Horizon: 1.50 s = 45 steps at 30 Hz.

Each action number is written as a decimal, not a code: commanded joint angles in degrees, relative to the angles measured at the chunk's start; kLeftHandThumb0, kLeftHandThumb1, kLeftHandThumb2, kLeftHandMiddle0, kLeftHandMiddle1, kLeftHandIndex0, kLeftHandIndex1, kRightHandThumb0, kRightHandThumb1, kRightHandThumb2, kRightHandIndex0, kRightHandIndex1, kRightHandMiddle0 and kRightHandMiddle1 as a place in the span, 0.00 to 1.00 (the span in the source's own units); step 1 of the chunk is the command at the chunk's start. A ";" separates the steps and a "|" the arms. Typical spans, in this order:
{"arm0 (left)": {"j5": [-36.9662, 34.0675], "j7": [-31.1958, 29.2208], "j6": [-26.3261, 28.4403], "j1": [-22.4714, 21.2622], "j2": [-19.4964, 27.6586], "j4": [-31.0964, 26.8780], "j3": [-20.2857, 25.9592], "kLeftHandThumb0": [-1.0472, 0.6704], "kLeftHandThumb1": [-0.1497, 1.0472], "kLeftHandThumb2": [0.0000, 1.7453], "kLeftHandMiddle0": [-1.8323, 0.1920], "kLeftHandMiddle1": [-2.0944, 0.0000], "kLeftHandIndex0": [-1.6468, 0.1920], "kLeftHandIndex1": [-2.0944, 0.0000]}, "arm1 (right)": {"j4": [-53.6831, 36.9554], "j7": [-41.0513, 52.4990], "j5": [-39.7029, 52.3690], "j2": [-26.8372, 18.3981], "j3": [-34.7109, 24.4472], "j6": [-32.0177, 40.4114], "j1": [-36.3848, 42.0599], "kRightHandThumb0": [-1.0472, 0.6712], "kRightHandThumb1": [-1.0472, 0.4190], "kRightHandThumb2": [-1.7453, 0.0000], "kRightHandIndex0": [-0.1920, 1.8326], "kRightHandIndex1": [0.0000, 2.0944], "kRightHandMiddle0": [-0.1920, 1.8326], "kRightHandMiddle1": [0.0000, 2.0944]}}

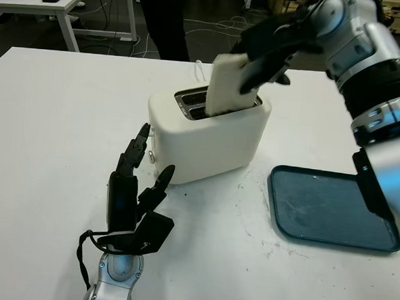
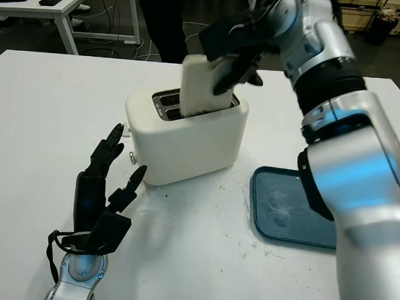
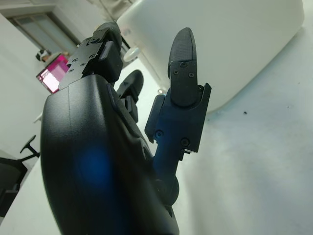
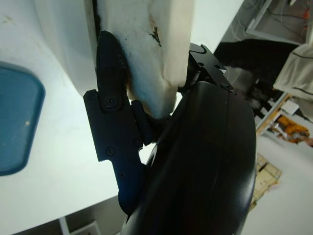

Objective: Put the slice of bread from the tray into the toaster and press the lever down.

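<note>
A white toaster (image 1: 208,133) stands mid-table with two slots on top. My right hand (image 1: 263,55) is shut on a pale slice of bread (image 1: 224,83), holding it tilted over the toaster with its lower edge inside the nearer slot. In the right wrist view the bread (image 4: 146,54) sits pinched between the black fingers (image 4: 110,112) against the toaster's wall. My left hand (image 1: 140,187) is open above the table just in front of the toaster's left end, near the lever knob (image 1: 151,156). The blue tray (image 1: 332,209) lies bare to the right.
A person in dark clothes (image 1: 164,18) stands behind the table's far edge. A white desk (image 1: 53,1) with a keyboard and phone is at the back left. Cables trail on the floor beyond the table.
</note>
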 commanded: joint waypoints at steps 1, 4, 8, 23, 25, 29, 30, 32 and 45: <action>0.22 0.40 -0.25 0.79 -1.67 -0.14 -0.56 0.30 0.89 0.16 0.86 0.69 0.73 1.00 | 0.71 -1.81 -0.33 0.81 -0.05 1.12 1.38 0.35 0.09 0.81 0.65 0.83 0.56 0.83; -0.17 0.32 -0.43 1.00 -1.55 -0.12 -0.63 0.30 0.89 0.16 0.86 0.70 0.73 1.00 | 1.27 -4.67 -0.66 1.03 -0.02 -0.12 2.07 0.35 0.09 0.80 0.66 0.83 0.57 0.83; -0.37 0.05 0.00 1.33 -1.49 -0.42 -0.68 0.30 0.89 0.16 0.86 0.70 0.73 1.00 | 1.99 -7.15 -0.85 1.18 0.17 -1.40 2.90 0.34 0.09 0.80 0.66 0.83 0.57 0.83; -0.58 0.79 0.06 1.40 -1.83 0.03 -0.79 0.30 0.89 0.16 0.84 0.73 0.73 1.00 | -1.32 -9.04 1.14 -0.91 -2.38 -10.61 5.74 0.17 0.10 0.97 0.41 0.80 0.46 0.50; -0.65 0.79 0.00 1.28 -1.72 0.10 -0.63 0.30 0.89 0.16 0.84 0.73 0.73 1.00 | -2.06 -6.54 1.85 -2.03 -2.78 -13.02 5.22 0.13 0.11 0.99 0.19 0.72 0.44 0.18; -1.15 0.32 0.09 1.11 -1.50 0.04 -0.40 0.31 0.89 0.16 0.84 0.74 0.74 1.00 | -4.08 -5.70 2.62 -3.50 -4.19 -15.56 4.87 0.13 0.15 1.00 0.10 0.44 0.37 0.02; -1.00 0.47 0.01 0.99 -1.46 0.16 -0.37 0.31 0.89 0.16 0.84 0.74 0.74 1.00 | -4.61 -6.03 2.51 -3.87 -4.31 -16.24 4.86 0.12 0.16 1.00 0.10 0.40 0.36 0.01; -0.62 0.76 -0.12 0.79 -1.29 0.42 -0.29 0.30 0.89 0.16 0.84 0.74 0.73 1.00 | -5.42 -6.84 2.09 -4.64 -4.30 -17.69 4.79 0.11 0.16 1.00 0.10 0.34 0.34 0.00; -1.22 0.05 -1.18 0.31 -0.51 0.99 0.86 0.30 0.89 0.15 0.84 0.72 0.73 1.00 | -9.98 -14.87 2.26 -8.57 -7.41 -20.74 6.47 0.16 0.14 1.00 0.13 0.21 0.33 0.01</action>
